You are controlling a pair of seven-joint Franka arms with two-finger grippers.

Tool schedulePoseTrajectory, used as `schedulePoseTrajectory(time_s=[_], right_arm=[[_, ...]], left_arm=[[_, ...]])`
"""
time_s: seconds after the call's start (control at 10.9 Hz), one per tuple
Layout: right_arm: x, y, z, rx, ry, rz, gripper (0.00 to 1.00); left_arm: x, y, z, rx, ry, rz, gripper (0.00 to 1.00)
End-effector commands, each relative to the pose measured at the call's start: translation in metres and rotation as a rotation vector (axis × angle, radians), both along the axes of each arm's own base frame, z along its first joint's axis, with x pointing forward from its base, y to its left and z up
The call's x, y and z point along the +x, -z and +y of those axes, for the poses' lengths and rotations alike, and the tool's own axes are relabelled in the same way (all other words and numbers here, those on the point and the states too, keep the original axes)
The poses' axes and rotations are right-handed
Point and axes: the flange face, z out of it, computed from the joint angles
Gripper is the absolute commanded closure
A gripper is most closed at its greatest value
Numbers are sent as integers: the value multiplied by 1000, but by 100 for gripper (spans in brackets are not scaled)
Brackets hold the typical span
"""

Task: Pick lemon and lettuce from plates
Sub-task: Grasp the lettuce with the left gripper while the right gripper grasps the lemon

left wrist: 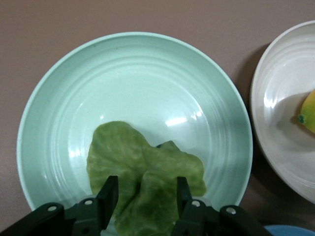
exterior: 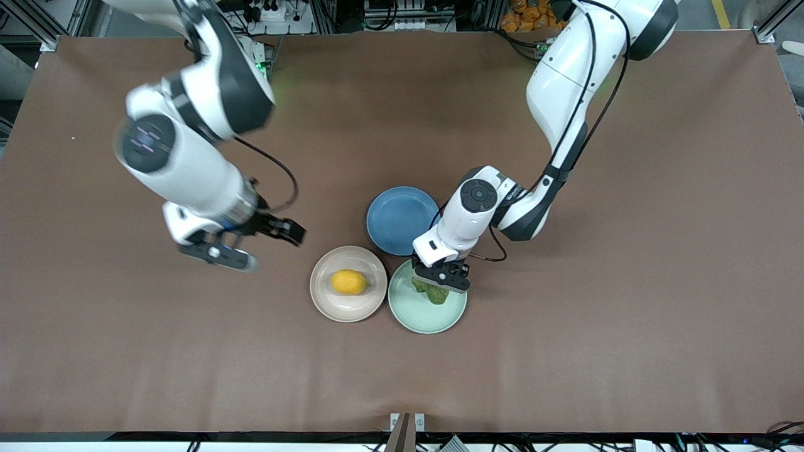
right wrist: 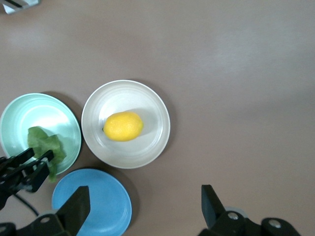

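The lettuce (exterior: 433, 292) is being straddled on the mint green plate (exterior: 427, 317) by the spread fingers of the left gripper (exterior: 440, 280). Beside it, the lemon (exterior: 348, 282) is lying on the beige plate (exterior: 348, 307). The right gripper (exterior: 242, 242) is being held spread over bare table (exterior: 188, 351), toward the right arm's end. The blue plate (exterior: 396, 220) is sitting farthest.

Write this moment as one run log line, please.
left gripper: open, astride lettuce on mint plate | right gripper: open, over table | lemon: on beige plate
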Motion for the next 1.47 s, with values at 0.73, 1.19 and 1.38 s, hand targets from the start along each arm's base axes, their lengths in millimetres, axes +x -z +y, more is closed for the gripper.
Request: schedulePoseTrajectory(time_s=[0.73,1.19,1.38], right_arm=[[16,150,73,-12,-25,-58,0],[25,201,76,3,-1,-109,0],[25,214,76,-6,-4,-104,0]], left_arm=[[8,6,5,4,-44,-11,95],[15,-26,8,-28,-120,-24,100],[31,-57,31,-23,-157,-27,100]])
